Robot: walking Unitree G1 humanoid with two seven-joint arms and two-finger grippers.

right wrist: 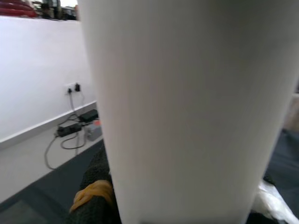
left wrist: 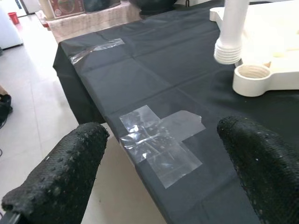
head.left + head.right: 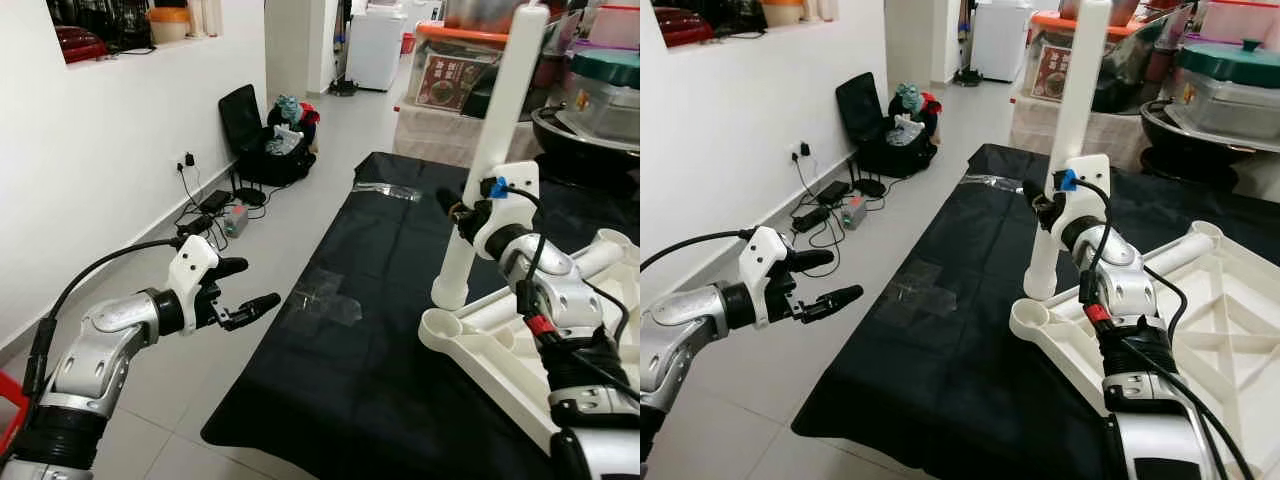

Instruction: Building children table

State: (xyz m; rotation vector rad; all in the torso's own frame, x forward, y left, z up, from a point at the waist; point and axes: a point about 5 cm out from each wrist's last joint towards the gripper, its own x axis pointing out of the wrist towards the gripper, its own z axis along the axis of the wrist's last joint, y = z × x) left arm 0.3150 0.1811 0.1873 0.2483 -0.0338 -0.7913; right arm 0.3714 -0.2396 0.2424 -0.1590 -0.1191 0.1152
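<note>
One white leg (image 3: pixel 500 140) hangs clamped upright in the right gripper (image 3: pixel 462 212) just above the corner socket (image 2: pixel 252 78) of the upturned tabletop (image 3: pixel 1200 330), unthreaded, while the left gripper (image 3: pixel 245 285) waits wide open, empty.

Left end effector (image 3: pixel 243 290) raised forward, fingers spread, right end effector (image 3: pixel 462 212) raised, fingers clamped
</note>
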